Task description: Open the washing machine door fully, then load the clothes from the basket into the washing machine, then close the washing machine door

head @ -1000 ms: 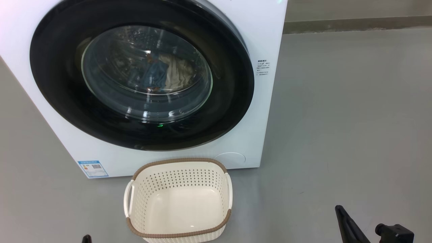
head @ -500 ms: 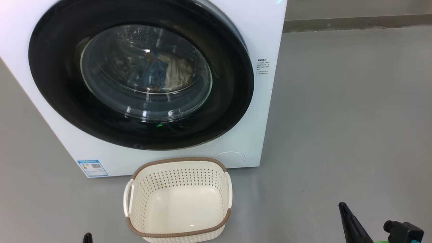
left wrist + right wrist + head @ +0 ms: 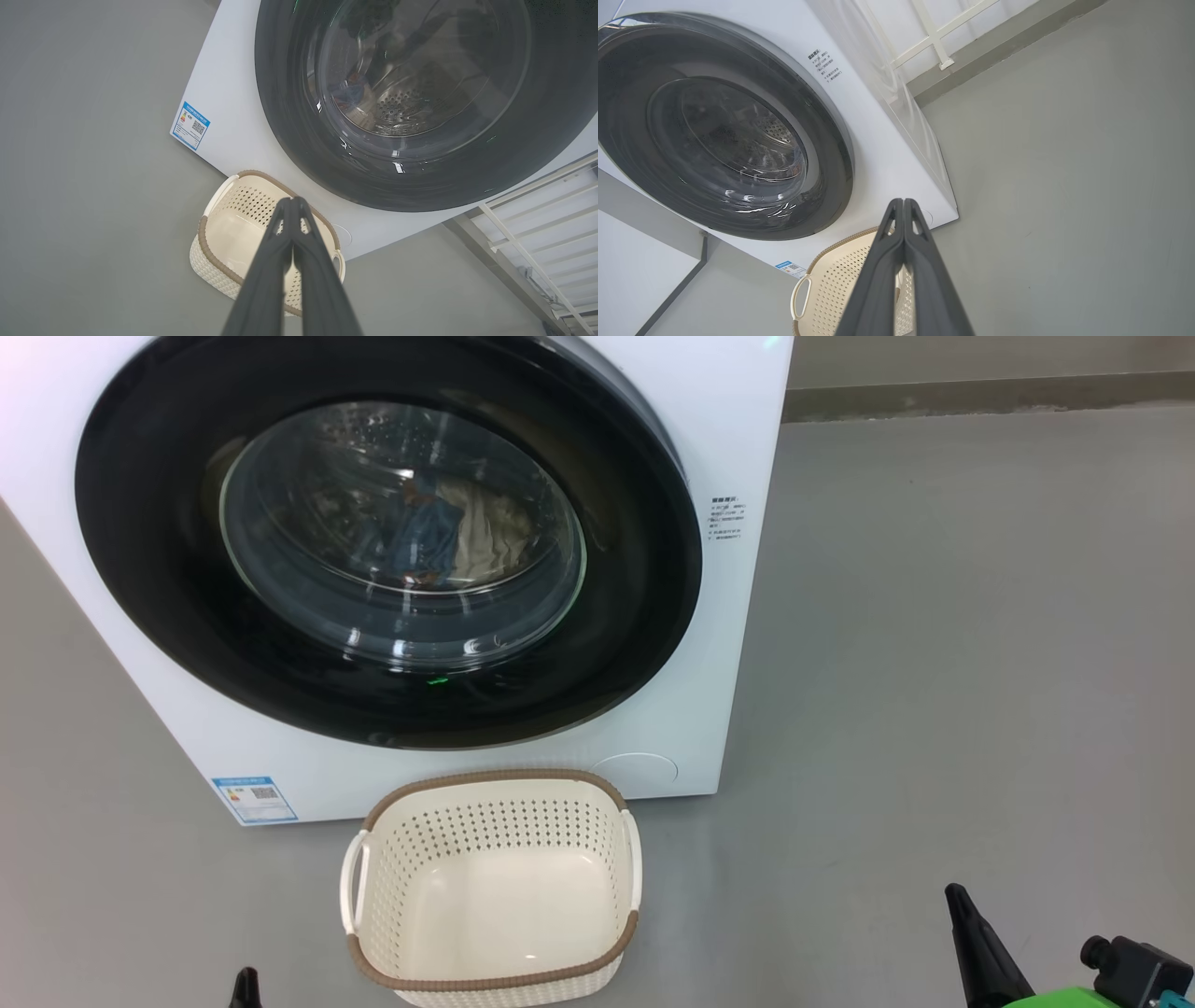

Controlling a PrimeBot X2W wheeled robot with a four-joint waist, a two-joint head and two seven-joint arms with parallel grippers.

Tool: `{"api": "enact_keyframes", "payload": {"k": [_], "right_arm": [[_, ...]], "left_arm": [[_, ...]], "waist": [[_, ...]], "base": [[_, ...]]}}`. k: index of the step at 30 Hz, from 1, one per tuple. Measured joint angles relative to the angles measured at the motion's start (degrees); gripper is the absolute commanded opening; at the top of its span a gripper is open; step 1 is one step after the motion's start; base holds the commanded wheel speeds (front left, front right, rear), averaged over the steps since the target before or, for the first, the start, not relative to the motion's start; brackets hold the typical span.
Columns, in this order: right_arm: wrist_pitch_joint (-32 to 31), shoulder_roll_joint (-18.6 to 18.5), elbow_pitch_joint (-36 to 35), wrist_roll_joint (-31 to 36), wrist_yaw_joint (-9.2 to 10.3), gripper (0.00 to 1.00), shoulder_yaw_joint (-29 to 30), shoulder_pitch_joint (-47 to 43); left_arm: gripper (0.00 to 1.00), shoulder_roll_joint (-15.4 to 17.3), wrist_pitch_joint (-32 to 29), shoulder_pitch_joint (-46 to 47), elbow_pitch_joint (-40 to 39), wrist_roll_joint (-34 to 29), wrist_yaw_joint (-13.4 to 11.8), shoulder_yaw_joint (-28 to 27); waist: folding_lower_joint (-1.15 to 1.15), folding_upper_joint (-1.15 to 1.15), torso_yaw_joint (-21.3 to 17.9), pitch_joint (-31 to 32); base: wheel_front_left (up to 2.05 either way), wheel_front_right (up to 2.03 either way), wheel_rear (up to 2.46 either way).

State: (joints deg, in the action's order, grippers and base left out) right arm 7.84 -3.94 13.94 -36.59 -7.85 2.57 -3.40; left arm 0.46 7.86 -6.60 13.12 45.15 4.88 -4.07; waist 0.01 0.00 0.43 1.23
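My left tool point(image 3: 292, 201) and my right tool point(image 3: 903, 201) are both pressed narrow, fingertips together, holding nothing. Just beyond them the basket point(image 3: 495, 778) stands on the grey floor point(image 3: 934, 663), close before the foot of the washing machine point(image 3: 738, 420). Behind it the washing machine door point(image 3: 644, 597) sits closed against the front. The clothes point(image 3: 439, 537) lie in the drum behind its glass.

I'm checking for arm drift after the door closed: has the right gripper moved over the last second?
Yes. In the head view the right gripper has drifted right and slightly up, farther from the basket, which barely shifted.
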Motion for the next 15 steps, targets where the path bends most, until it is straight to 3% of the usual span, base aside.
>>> {"api": "enact_keyframes", "payload": {"k": [15], "right_arm": [[-2.55,0.14,0.26,-9.93,0.01,0.00,0.85,1.26]], "left_arm": [[0.00,0.18,-2.45,1.40,0.32,8.00,0.43,-0.04]], "waist": [[0.00,0.00,-0.08,-0.25]], "base": [[0.00,0.00,0.00]]}}
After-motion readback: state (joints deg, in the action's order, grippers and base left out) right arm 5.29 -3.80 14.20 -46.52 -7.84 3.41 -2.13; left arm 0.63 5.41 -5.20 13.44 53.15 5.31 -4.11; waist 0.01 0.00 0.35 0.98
